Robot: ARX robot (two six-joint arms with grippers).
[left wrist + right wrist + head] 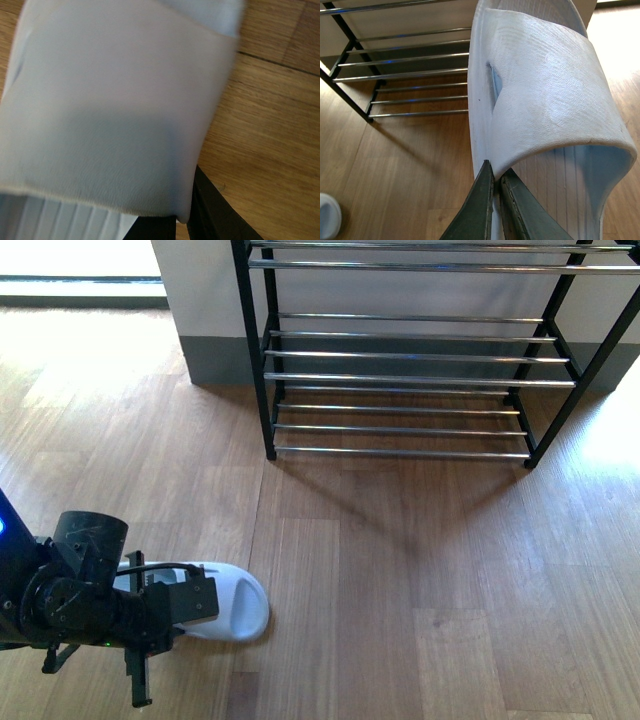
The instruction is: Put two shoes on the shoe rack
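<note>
A white slipper [238,608] is shown lying on the wood floor [420,570], well in front of the shoe rack [400,355]. The left gripper [190,602] is set close against it, its fingers nearly closed. The other slipper [545,100] is held aloft away from the rack, its strap edge pinched between the right gripper's [496,200] nearly closed fingers [477,215].
</note>
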